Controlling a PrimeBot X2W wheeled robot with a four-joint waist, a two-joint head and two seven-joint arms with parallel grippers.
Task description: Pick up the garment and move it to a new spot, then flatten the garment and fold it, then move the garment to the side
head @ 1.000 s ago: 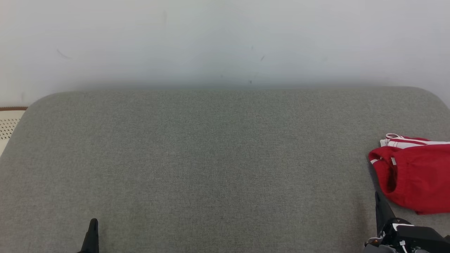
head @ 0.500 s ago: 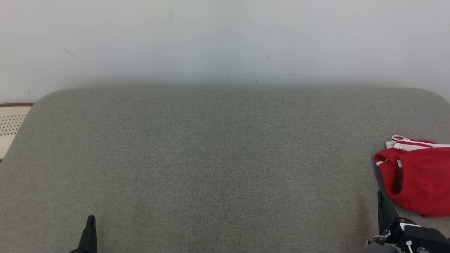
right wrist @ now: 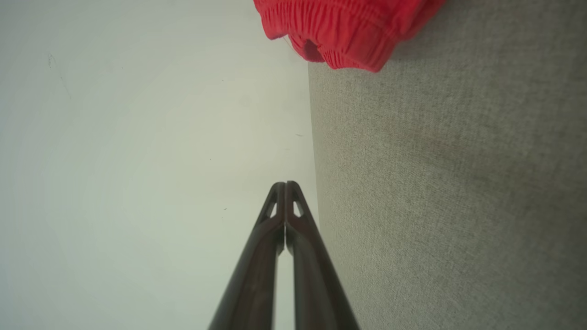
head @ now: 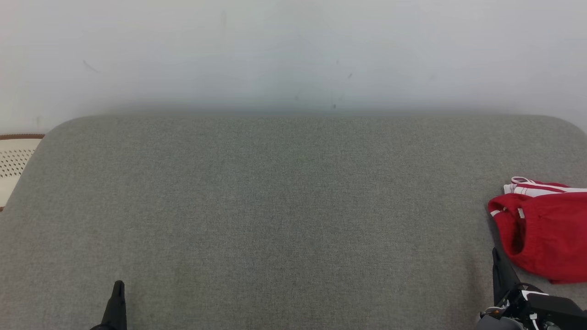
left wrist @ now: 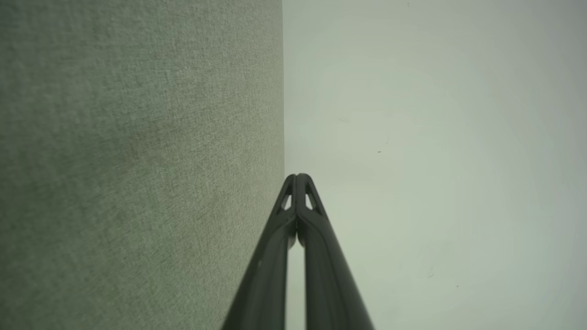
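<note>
Lying unmoved, garment; left gripper, right gripper closed.

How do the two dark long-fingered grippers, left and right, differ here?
The right gripper sits close to the red garment with white stripes, without touching it; the left gripper is over bare grey fabric cushion. In the head view the right gripper's black wrist housing shows behind its fingers; the left gripper pokes in by its fingertips. Both are shut and empty.

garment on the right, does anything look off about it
Yes: the red garment lies crumpled at the right end of the grey cushion, waistband gaping and white-striped part bunched behind it, not flat. Nothing looks torn or spilled.
</note>
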